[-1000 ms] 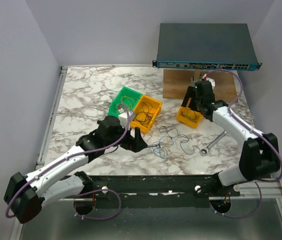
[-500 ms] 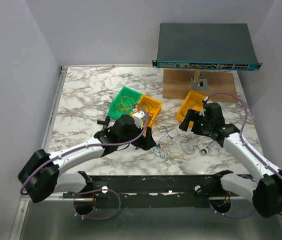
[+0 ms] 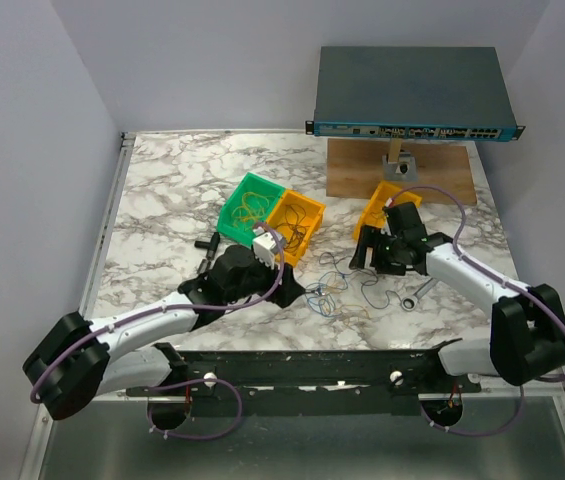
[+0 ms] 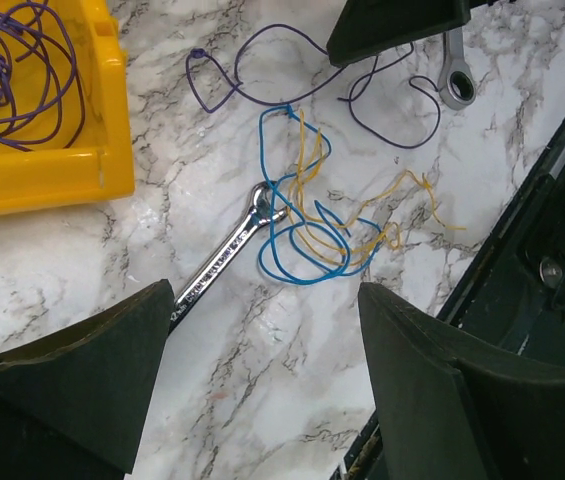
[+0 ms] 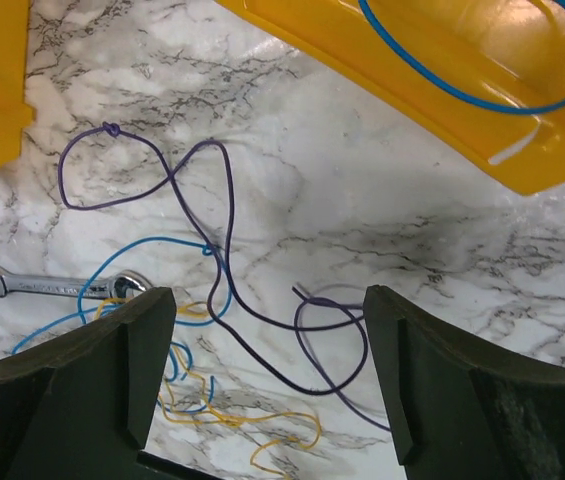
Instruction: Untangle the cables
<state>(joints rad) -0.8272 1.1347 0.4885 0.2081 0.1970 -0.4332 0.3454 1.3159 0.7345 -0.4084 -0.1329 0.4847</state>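
Note:
The cables [image 3: 338, 283] lie tangled on the marble table between my two grippers: a blue one [image 4: 297, 243], a yellow-orange one [image 4: 366, 212] and a dark purple one [image 4: 262, 55]. My left gripper [image 3: 288, 288] is open and empty, just left of the tangle; in the left wrist view [image 4: 264, 298] the blue loop lies just beyond its fingertips. My right gripper [image 3: 362, 256] is open and empty, low over the tangle's right side; in the right wrist view [image 5: 267, 300] the purple cable [image 5: 224, 262], the blue one [image 5: 152, 247] and the yellow-orange one [image 5: 237, 418] lie between and below its fingers.
A small silver wrench [image 4: 224, 258] lies against the blue loop; a larger wrench [image 3: 420, 293] lies to the right. A green bin [image 3: 249, 204] and a yellow bin [image 3: 309, 210] hold more wires, as does another yellow bin [image 3: 386, 195]. A network switch [image 3: 412, 92] rests on a wooden block [image 3: 362, 172].
My right gripper has moved from the right yellow bin down and left to the tangle. My left gripper has moved right, closer to the cables. Both are open, the right one now closing.

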